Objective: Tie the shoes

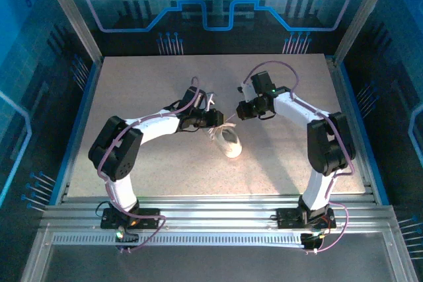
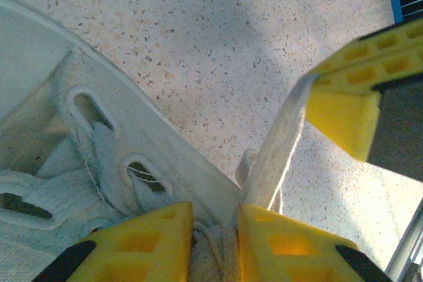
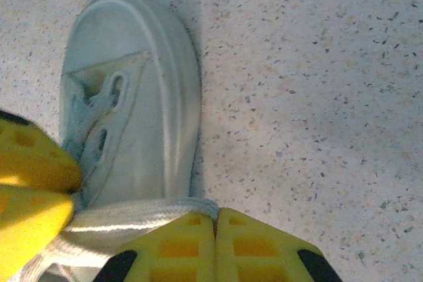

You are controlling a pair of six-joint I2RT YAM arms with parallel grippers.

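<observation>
Sneaker point(image 1: 230, 143): sat near the middle of the tabletop point(image 1: 145, 84), between the two arms, white and low-cut, with laces point(image 2: 211, 255) threaded through the eyelets point(image 2: 86, 107) but not knotted into any visible bow. Was gripped by its laces from both sides. Had a bunch of laces pinched near the top of the tongue in the narrow-set left end effector point(image 2: 215, 232). Sent one flat strand point(image 2: 281, 140) up and away from there, taut, into the right end effector point(image 3: 215, 229), fully closed, yellow fingers point(image 3: 254, 239) pressed together on that strand.

Looked, as a judgement, like an early-to-middle stage: laces gathered and one strand drawn taut, yet no finished bow to be seen. Left to do, probably: finish and cinch a bow. Could not tell where the second lace end lay.

Found no brand, label or readable writing on sneaker, end effectors or tabletop.
</observation>
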